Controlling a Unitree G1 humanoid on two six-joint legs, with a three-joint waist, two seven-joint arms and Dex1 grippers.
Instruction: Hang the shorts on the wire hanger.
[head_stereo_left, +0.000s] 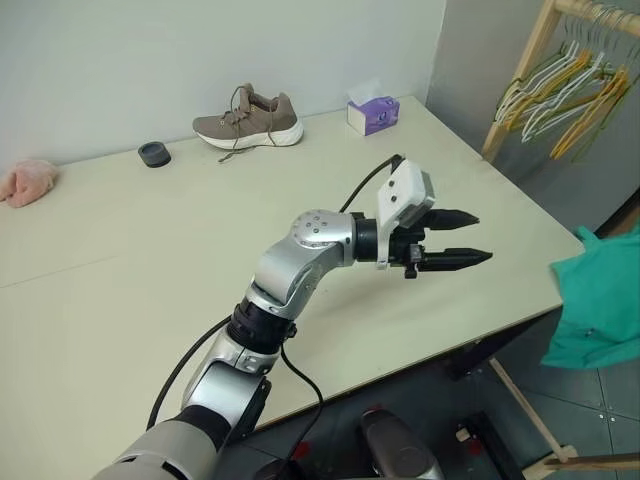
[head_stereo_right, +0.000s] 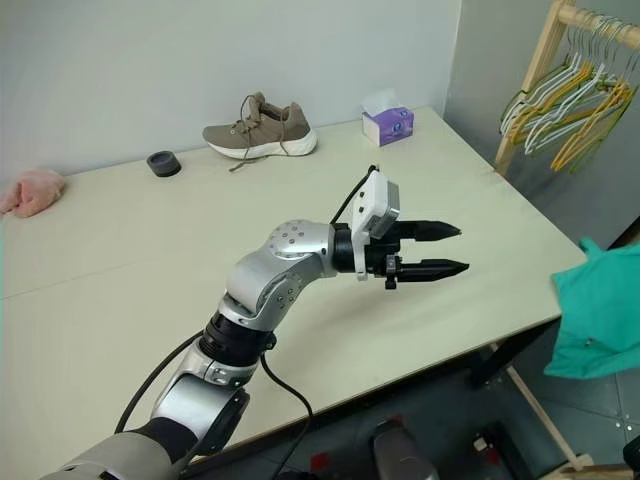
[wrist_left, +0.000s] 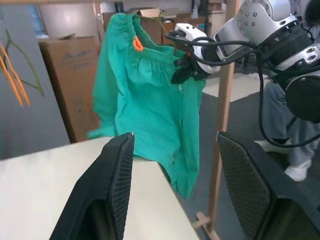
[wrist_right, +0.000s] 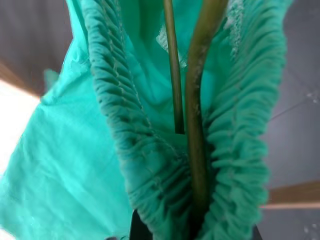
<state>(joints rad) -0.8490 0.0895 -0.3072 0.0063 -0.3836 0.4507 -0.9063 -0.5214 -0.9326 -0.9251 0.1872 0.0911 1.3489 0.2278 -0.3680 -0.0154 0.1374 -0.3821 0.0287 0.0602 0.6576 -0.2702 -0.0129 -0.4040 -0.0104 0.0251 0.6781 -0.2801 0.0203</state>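
Note:
The teal-green shorts (wrist_left: 150, 110) hang in the air just beyond the table's right edge (head_stereo_left: 600, 300), with an orange tag (wrist_left: 136, 44) near the gathered waistband. My right gripper (wrist_left: 182, 70) is shut on that waistband. In the right wrist view the thin olive wire hanger (wrist_right: 197, 125) runs down through the bunched waistband (wrist_right: 125, 150) toward the grip. My left gripper (head_stereo_left: 482, 237) reaches level over the table toward the shorts, open and holding nothing, a short way from the cloth. Its black fingers (wrist_left: 117, 185) frame the shorts in the left wrist view.
The cream table (head_stereo_left: 150, 260) carries a tan shoe (head_stereo_left: 250, 122), a purple tissue box (head_stereo_left: 372, 113), a small black ring (head_stereo_left: 154, 154) and a pink cloth lump (head_stereo_left: 28, 180). A wooden rack (head_stereo_left: 520, 70) with bunched yellow, white and green hangers (head_stereo_left: 570, 90) stands at the right. A person's leg (wrist_left: 277, 115) shows behind.

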